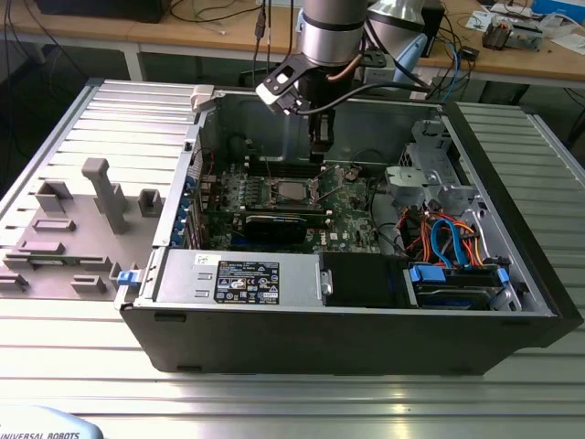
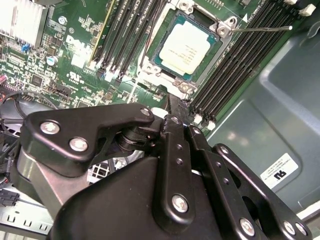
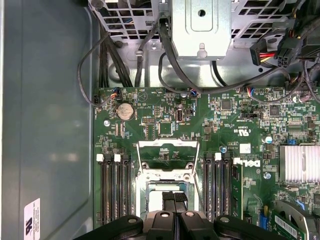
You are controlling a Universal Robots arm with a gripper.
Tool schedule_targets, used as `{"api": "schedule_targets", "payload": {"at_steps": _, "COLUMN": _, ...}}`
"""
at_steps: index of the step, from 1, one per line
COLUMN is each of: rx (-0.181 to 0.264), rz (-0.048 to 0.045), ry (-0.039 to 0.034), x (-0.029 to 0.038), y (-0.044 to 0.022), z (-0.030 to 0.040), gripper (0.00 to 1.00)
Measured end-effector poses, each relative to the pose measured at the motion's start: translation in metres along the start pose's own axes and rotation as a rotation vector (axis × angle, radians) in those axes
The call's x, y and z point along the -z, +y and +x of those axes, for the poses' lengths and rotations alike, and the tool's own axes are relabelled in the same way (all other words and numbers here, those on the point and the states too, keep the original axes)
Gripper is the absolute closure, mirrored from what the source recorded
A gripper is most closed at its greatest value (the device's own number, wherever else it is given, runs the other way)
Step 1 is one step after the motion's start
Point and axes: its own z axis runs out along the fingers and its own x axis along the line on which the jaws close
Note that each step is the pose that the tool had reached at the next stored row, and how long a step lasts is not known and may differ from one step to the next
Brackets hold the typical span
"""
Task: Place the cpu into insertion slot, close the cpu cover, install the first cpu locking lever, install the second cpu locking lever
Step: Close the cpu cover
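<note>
Hand [image 3: 175, 196], closed empty, hovers over the cpu [image 2: 186, 48] seated in the insertion slot [image 2: 150, 67] inside the case [image 1: 274, 334].

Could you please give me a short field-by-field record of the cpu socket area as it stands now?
cpu: lies flat in the insertion slot, silver top up
cpu cover: open, raised off the slot
locking lever: thin rod jutting out past the slot's corner
gripper: fingers shut, poised over the slot's edge
setting: green motherboard inside an open computer case
</note>
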Motion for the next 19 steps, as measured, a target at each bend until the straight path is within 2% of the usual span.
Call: {"api": "schedule_targets", "payload": {"at_steps": 19, "rx": 0.0, "rz": 0.0001, "ry": 0.0, "x": -0.0001, "y": 0.0052, "z": 0.0, "gripper": 0.89}}
